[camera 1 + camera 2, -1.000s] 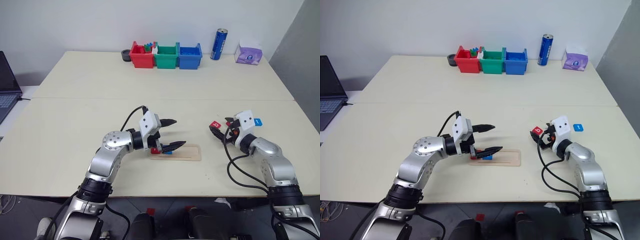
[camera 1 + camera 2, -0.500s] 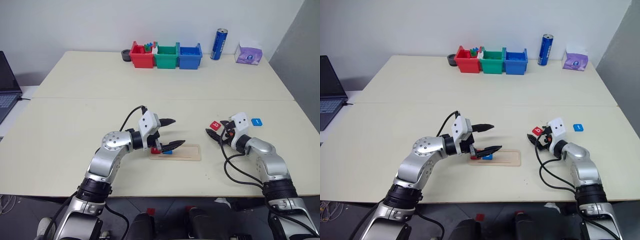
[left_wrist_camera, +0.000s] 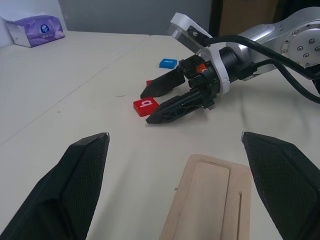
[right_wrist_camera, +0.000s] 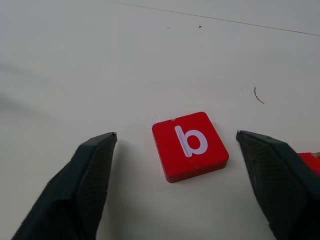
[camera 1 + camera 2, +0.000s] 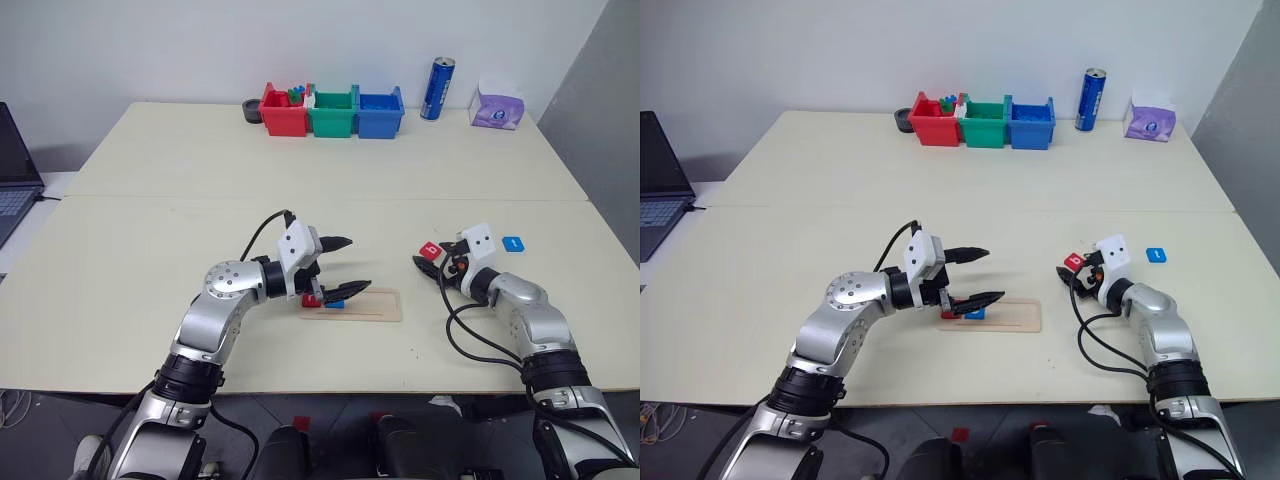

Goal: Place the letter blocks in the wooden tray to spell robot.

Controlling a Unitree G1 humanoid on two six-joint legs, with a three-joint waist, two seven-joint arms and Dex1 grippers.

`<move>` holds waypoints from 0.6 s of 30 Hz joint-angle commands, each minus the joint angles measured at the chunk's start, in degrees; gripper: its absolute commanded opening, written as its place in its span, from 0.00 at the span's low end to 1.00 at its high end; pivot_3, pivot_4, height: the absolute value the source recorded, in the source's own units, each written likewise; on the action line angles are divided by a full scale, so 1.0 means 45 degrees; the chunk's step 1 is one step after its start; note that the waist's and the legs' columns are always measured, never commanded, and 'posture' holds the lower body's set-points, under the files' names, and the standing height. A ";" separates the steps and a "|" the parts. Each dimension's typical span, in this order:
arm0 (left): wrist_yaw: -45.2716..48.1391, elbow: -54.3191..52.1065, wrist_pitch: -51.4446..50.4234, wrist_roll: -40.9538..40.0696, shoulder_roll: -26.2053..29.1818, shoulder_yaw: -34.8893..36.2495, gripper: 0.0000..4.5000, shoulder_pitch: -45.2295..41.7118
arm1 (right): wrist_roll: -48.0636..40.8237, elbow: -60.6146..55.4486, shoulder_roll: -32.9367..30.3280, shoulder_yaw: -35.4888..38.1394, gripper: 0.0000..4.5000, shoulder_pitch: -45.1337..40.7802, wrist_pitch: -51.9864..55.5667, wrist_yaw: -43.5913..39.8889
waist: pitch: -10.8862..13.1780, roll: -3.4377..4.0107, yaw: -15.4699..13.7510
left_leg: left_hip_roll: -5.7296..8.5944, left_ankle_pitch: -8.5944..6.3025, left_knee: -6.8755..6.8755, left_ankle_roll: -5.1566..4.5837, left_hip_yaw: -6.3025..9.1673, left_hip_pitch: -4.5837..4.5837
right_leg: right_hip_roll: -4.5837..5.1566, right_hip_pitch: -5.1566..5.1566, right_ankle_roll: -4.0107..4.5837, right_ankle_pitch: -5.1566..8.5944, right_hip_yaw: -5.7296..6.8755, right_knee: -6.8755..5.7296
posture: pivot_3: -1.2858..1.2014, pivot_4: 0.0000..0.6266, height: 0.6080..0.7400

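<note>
Two letter blocks, one red (image 5: 312, 299) and one blue (image 5: 335, 304), already sit at the left end of the wooden tray (image 5: 375, 306), which lies on the table (image 5: 150, 220) in front of the robot; their letters cannot be read. Three places look unfilled. The left gripper (image 5: 345, 266) hovers over that end with its jaws apart, holding nothing. To the right, well apart from the tray, a red block printed with a white "b" (image 4: 190, 145) lies flat on the table between the spread jaws of the right gripper (image 5: 1068, 279), not yet gripped. Another blue block (image 5: 512, 243) lies farther right, its letter a "t". A fifth block is barely glimpsed, red, beside the "b".
</note>
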State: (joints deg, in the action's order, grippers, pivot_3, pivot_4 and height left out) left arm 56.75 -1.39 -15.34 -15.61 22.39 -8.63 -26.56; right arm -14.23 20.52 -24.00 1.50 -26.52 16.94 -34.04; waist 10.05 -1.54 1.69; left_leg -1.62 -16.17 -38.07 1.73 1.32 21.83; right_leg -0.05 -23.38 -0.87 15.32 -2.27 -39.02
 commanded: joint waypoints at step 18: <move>0.1457 -0.1506 -0.0125 -0.0607 0.1224 -0.0183 1.00 0.0602 | -0.0498 -0.8867 -0.0356 0.0387 0.32 0.4086 0.5457 0.2209 | -0.0002 0.0006 -0.0003 | -0.0007 0.0000 0.0018 0.0001 0.0024 0.0010 | 0.0003 -0.0007 -0.0003 0.0003 0.0004 0.0007 | 0.52 0.24 1.00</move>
State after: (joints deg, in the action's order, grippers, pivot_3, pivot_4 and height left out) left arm 62.08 -4.99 -16.06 -16.89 27.48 -9.19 -23.82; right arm -15.38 -12.99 -25.53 1.78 -8.63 36.94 -26.44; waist 10.04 -1.52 1.68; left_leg -1.66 -16.17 -37.99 1.73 1.43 21.87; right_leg -0.03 -23.41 -0.88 15.34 -2.26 -39.00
